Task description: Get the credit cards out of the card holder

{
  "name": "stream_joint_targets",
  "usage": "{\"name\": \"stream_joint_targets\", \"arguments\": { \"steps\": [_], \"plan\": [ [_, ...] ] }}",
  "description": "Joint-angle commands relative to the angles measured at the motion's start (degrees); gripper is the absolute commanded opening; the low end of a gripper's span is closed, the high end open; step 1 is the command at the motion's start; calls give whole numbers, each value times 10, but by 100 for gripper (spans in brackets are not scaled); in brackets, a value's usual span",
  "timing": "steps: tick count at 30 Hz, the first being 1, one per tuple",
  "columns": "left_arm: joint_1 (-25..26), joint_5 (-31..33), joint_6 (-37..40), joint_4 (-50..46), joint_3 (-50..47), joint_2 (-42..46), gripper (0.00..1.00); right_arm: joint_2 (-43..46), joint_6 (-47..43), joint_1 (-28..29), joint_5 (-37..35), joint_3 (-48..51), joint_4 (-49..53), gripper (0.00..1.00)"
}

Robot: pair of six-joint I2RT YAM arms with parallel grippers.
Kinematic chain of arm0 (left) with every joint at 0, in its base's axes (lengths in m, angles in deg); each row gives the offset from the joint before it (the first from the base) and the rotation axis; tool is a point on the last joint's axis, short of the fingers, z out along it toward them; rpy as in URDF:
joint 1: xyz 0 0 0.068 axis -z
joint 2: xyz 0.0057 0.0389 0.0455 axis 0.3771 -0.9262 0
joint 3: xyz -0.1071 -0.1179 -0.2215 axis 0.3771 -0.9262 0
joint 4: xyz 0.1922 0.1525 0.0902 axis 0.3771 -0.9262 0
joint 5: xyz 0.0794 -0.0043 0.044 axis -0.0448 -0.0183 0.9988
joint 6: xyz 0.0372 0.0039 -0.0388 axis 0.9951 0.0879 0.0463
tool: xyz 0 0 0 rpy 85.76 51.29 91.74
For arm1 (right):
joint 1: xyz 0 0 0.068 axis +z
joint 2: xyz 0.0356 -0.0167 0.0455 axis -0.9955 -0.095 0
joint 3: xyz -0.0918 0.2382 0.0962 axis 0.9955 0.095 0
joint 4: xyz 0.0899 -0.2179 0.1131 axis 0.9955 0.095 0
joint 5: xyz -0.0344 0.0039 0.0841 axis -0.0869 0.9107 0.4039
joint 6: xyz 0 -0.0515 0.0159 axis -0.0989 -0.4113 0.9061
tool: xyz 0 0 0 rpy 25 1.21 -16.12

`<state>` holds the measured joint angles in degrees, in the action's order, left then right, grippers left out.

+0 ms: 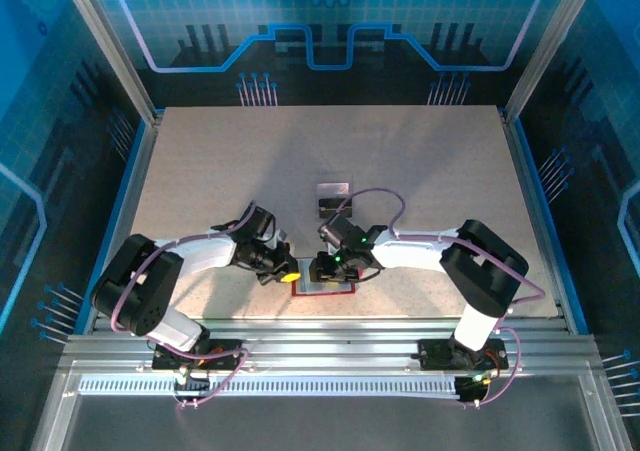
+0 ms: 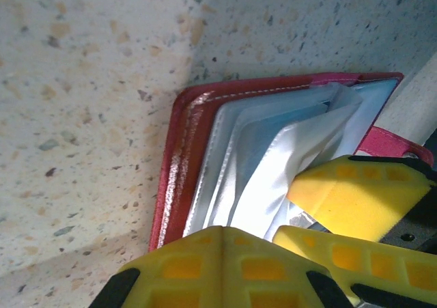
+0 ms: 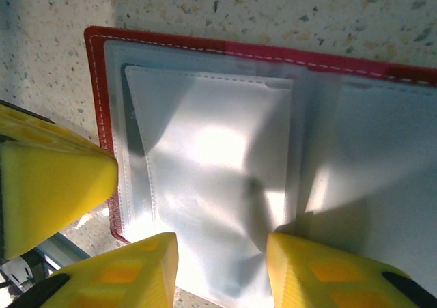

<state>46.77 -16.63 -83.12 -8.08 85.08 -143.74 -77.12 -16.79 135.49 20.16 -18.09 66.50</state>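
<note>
A speckled beige table (image 1: 200, 171) stands between blue circuit-patterned walls (image 1: 330, 11), aluminium rails (image 1: 330, 356) at its near edge.

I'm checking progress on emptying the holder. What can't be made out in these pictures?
- Top view: card holder mostly covered by left gripper and right gripper.
- Right wrist: pockets' contents unclear under glare; lower edge cut off.
- Left wrist: holder's right side behind yellow fingers.
- Top view: loose cards too small to count.

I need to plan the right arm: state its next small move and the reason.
Probably lower the right gripper and close on the pale pocket's near edge: its jaws stand apart over it, while the shut left gripper sits at the card holder's red border.
</note>
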Motion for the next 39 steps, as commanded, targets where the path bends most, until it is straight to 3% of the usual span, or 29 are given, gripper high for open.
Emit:
{"name": "stream_joint_targets", "arguments": {
  "steps": [1, 23, 28, 39],
  "plan": [
    [5, -8, -20, 3, 9, 11, 0, 6, 13, -3, -1, 16, 8, 42],
    [20, 5, -45, 20, 5, 7, 1, 15, 41, -19, 22, 80, -60, 42],
    [20, 5, -54, 28, 1, 9, 21, 16, 45, -22, 29, 88, -73, 42],
    [24, -4, -66, 49, 1, 3, 21, 20, 53, -26, 36, 105, -94, 41]
  ]
}}
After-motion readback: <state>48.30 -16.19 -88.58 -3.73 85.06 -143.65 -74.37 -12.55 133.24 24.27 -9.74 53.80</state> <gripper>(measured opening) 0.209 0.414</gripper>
